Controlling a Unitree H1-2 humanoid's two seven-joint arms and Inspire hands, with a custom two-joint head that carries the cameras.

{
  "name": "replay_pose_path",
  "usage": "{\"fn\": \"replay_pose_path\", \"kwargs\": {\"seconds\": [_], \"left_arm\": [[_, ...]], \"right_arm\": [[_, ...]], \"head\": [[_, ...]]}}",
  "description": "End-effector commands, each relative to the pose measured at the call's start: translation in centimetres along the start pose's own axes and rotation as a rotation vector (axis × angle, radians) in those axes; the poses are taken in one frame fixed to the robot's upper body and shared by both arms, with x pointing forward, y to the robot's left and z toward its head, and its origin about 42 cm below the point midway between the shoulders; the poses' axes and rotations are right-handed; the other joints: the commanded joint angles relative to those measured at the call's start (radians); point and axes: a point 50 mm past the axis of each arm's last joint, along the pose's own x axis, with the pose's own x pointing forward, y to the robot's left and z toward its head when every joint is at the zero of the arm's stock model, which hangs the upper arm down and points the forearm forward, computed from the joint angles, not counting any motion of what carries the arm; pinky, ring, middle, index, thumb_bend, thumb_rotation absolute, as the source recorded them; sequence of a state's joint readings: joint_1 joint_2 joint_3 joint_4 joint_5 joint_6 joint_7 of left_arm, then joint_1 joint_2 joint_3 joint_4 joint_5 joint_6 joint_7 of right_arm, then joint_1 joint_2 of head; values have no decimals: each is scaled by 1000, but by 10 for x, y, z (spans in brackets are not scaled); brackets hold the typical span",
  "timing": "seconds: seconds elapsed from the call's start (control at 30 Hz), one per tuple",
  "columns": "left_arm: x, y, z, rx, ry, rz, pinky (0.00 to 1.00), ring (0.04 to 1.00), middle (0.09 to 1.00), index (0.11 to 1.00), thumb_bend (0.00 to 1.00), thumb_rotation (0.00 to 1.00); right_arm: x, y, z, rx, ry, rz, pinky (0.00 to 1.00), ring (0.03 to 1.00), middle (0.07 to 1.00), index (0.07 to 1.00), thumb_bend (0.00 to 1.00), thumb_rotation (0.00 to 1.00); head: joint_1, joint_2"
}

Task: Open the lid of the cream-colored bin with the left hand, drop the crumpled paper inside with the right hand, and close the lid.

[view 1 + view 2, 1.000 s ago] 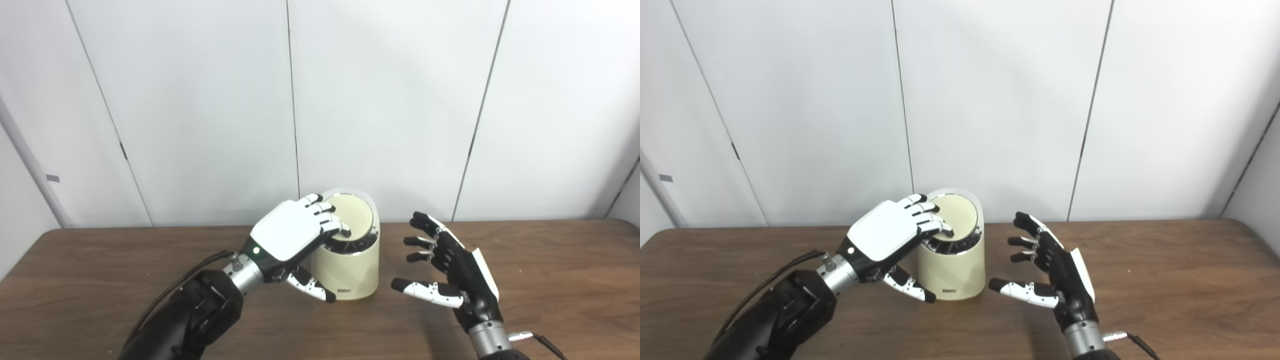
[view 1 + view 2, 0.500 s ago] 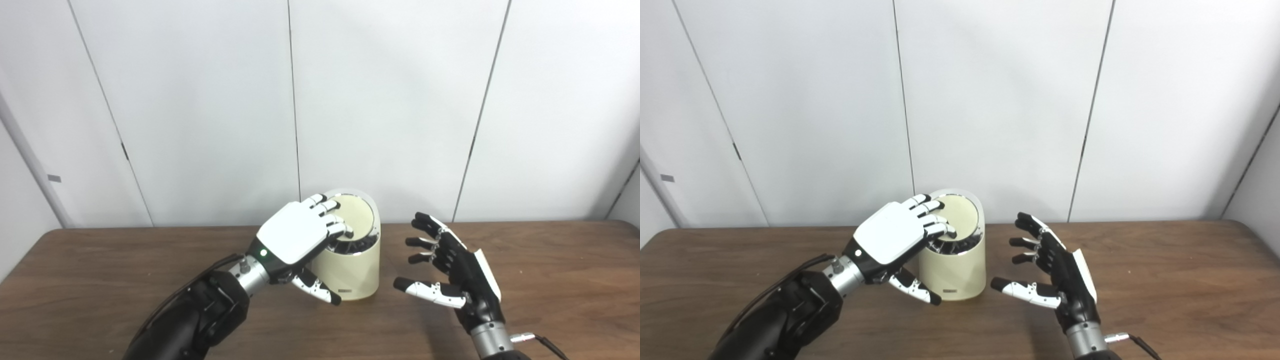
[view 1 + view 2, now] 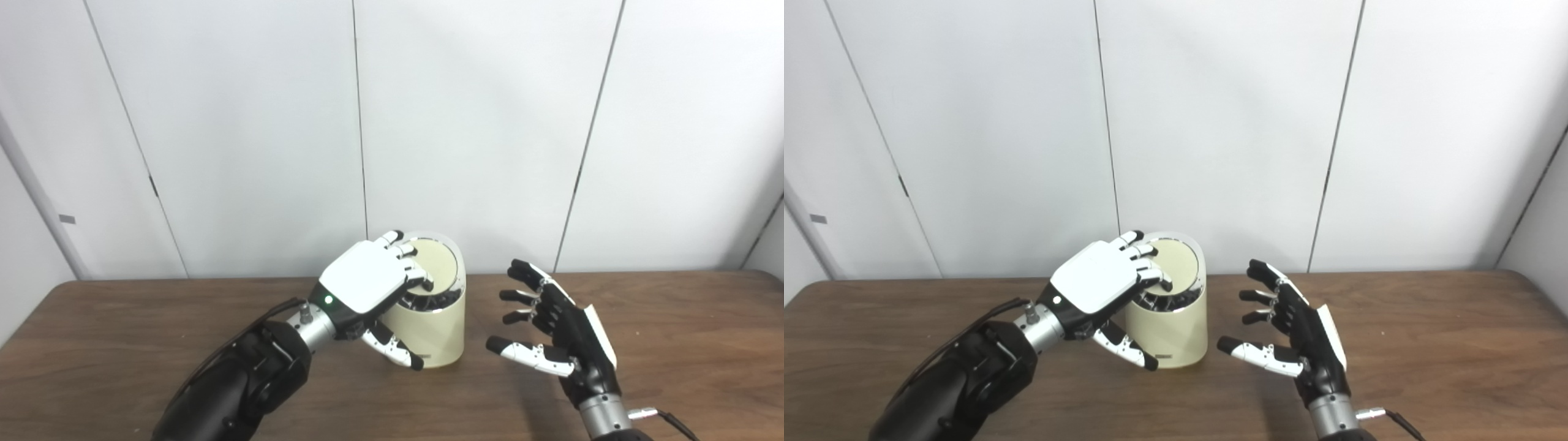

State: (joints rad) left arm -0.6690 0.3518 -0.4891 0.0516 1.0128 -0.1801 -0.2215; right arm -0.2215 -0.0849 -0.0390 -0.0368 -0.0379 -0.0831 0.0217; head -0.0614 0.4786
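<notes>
The cream-colored bin (image 3: 440, 334) stands at the middle of the table. Its round lid (image 3: 440, 264) is tilted up at the back, and a shiny, dark rim shows under its front edge. My left hand (image 3: 366, 283) lies over the lid's left part, its fingers (image 3: 414, 278) bent onto the lid. The thumb hangs apart in front of the bin wall. Just right of the bin, my right hand (image 3: 560, 331) hovers open, palm toward the bin and holding nothing. No crumpled paper shows in either view.
The brown wooden table (image 3: 122, 343) reaches both sides of the picture. White wall panels (image 3: 245, 122) stand close behind the bin. A cable (image 3: 670, 419) trails from my right wrist at the bottom edge.
My left arm has barely moved, and the hand's fingers are still bent onto the lid. My right hand has barely moved either.
</notes>
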Motion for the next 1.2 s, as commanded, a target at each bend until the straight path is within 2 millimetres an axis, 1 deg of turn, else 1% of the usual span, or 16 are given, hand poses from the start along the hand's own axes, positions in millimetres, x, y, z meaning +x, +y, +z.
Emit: {"fn": "replay_pose_path", "kwargs": {"seconds": [0.0, 0.1, 0.2, 0.33, 0.4, 0.47, 0.57, 0.67, 0.73, 0.77, 0.8, 0.83, 0.87, 0.97, 1.07, 1.17], "left_arm": [[-9, -13, -6, -29, 19, -101, 952, 877, 750, 752, 995, 461], [-13, -2, -11, -127, 58, -17, 905, 866, 758, 759, 970, 422], [-17, 8, -20, -203, 110, 106, 798, 847, 760, 771, 904, 381], [-21, 12, -30, -264, 151, 265, 716, 844, 793, 830, 843, 367], [-22, 10, -34, -308, 171, 358, 653, 806, 828, 866, 825, 353], [-23, 6, -35, -372, 198, 421, 651, 807, 857, 891, 816, 358], [-27, 0, -36, -498, 231, 485, 706, 861, 896, 932, 802, 367], [-32, -7, -36, -732, 274, 550, 722, 867, 912, 944, 826, 330], [-35, -12, -35, -859, 297, 567, 684, 851, 919, 929, 839, 312], [-38, -15, -34, -920, 307, 568, 623, 826, 910, 920, 821, 352], [-41, -19, -33, -981, 313, 569, 605, 816, 902, 918, 813, 369], [-44, -22, -32, -1047, 322, 565, 614, 823, 904, 918, 815, 359], [-48, -25, -31, -1103, 333, 561, 647, 829, 896, 920, 821, 376], [-58, -34, -28, -1234, 357, 559, 692, 817, 877, 916, 839, 413], [-68, -42, -23, -1394, 360, 574, 621, 783, 853, 914, 829, 414], [-75, -50, -15, -1559, 354, 593, 637, 814, 870, 928, 854, 376]], "right_arm": [[10, -2, 14, 5, -71, -9, 556, 732, 849, 824, 809, 207], [10, -1, 14, 2, -70, -11, 561, 732, 849, 824, 807, 213], [10, -2, 13, -1, -73, -8, 560, 733, 851, 827, 797, 208], [10, -2, 12, 1, -71, -6, 553, 734, 851, 824, 794, 204], [10, -2, 13, -3, -70, -8, 547, 734, 848, 821, 796, 204], [9, -2, 13, -9, -71, -8, 546, 731, 846, 821, 794, 202], [10, -2, 13, -3, -72, -5, 545, 731, 847, 820, 793, 196], [9, -2, 14, 2, -70, -6, 544, 731, 847, 818, 796, 191], [9, -3, 14, -1, -69, -7, 543, 730, 847, 819, 795, 192], [9, -3, 14, -1, -69, -7, 544, 731, 848, 821, 793, 191], [9, -3, 14, -1, -70, -7, 545, 732, 849, 821, 794, 190], [9, -4, 13, -3, -69, -6, 545, 733, 850, 822, 792, 189], [9, -5, 12, -4, -67, -5, 547, 734, 851, 824, 796, 193], [9, -6, 12, -8, -64, -6, 543, 726, 849, 823, 804, 198], [9, -7, 11, -10, -68, -8, 541, 725, 845, 821, 808, 198], [8, -8, 12, -10, -69, -9, 536, 723, 842, 819, 808, 195]], "head": [[-1, 0], [-1, 0], [0, -5], [7, -6], [8, -6], [8, -6], [8, -6], [8, -3], [10, -2], [11, -2], [12, -2], [13, -3], [14, -3], [16, -2], [18, -1], [18, 0]]}}
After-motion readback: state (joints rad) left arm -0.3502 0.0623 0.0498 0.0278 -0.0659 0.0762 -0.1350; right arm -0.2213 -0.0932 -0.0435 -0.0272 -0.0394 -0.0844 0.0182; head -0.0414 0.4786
